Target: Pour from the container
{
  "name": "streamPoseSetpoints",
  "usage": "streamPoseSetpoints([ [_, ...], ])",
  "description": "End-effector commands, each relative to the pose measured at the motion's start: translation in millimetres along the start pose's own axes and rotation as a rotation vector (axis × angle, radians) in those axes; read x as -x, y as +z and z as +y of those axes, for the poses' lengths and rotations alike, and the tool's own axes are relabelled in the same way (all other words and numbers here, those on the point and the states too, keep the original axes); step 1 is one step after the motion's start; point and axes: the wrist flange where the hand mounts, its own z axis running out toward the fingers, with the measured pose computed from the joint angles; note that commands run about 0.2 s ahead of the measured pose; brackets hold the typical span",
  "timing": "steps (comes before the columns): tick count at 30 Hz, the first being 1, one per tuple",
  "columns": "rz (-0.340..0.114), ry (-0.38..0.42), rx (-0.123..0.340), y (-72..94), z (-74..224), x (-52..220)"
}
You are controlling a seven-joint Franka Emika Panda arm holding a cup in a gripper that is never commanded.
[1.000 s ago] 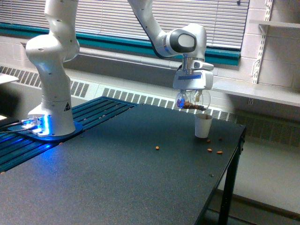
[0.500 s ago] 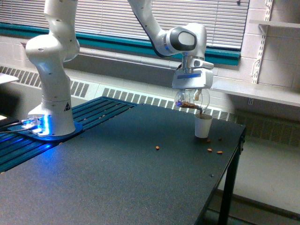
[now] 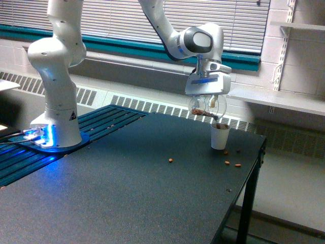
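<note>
the container (image 3: 204, 108), a small clear cup, is clamped in the end effector (image 3: 205, 105) and tipped well over on its side, its mouth turned toward the exterior view's right and downward. brown nut-like pieces lie along its lower wall, and some sit at its lip, right over the white paper cup (image 3: 220, 135). that paper cup stands upright on the dark surface (image 3: 132, 188) just below the end effector and slightly toward the exterior view's right; what is in it cannot be made out. a few loose nuts (image 3: 232, 163) lie on the surface below the end effector, near the paper cup's foot, and one more (image 3: 171, 160) lies further toward the exterior view's left. the arm (image 3: 175, 35) reaches in from above, its wrist bent so the end effector points roughly sideways.
</note>
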Motion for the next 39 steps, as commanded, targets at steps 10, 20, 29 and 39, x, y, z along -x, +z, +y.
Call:
streamPoseSetpoints([
  [10, 0.009, -0.058, 0.029, -10.0, -2.2, 2.2],
  [20, 0.006, -0.074, 0.05, -11.3, -2.2, 5.6],
  [29, 0.005, -0.086, 0.065, -15.8, -1.3, 7.3],
  [39, 0.002, -0.1, 0.067, -18.0, -1.9, 10.7],
])
